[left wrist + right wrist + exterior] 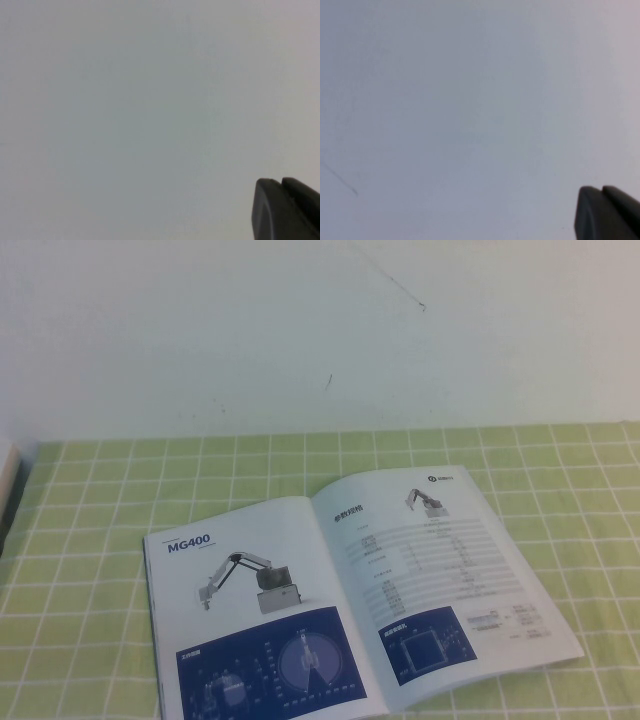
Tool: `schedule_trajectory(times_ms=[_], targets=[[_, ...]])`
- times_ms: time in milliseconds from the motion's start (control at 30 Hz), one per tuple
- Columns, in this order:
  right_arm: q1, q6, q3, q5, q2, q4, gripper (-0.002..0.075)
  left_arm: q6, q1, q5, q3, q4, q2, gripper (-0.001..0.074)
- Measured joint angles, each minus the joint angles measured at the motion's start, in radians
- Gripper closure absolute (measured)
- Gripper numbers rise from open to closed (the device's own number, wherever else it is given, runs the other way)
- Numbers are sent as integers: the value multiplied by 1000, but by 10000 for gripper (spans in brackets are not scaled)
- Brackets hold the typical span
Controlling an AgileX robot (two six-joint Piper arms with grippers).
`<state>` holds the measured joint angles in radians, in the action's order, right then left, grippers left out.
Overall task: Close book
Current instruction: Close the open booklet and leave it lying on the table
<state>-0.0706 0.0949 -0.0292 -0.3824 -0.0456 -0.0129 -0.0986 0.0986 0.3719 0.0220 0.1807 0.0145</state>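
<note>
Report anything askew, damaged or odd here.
The open book lies skewed to the grid of the cloth, its near edge leaving the high view. No tear or spill shows. The left gripper and right gripper are out of the high view, each facing a blank wall.

Paper on cloth
The book [350,590] has smooth, faintly glossy paper pages; the surface [100,490] wears matt green checked cloth; the far wall [250,330] is matt white. Left tool [284,207] and right tool [604,212], before pale wall, look dark matt plastic.
</note>
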Motion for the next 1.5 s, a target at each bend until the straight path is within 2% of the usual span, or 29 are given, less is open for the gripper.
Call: schedule_trajectory(times_ms=[100,300,433,600,767,867,1033,1233,1333,1500], targets=[[0,-95,0,-25,-6,-49,729,4,0,18,0,23,0,738],[0,-109,13,17,-54,-7,729,55,0,-32,0,64,0,738],[0,-105,163,234,-152,119,729,69,0,-203,-82,71,-32,738],[0,-107,415,452,-402,166,729,71,0,-439,-259,56,-194,738],[13,-106,630,520,-692,162,729,-33,0,-638,-426,85,-433,738],[79,-87,741,537,-880,160,729,-140,0,-719,-512,153,-588,738],[285,12,923,617,-1182,158,729,-311,0,-893,-695,264,-872,738],[506,96,1133,730,-1516,144,729,-363,0,-959,-819,289,-1109,738],[555,144,1217,808,-1639,101,729,-357,0,-977,-826,289,-1172,738],[575,359,1355,1012,-1821,-94,729,-351,0,-1065,-826,284,-1278,738]])
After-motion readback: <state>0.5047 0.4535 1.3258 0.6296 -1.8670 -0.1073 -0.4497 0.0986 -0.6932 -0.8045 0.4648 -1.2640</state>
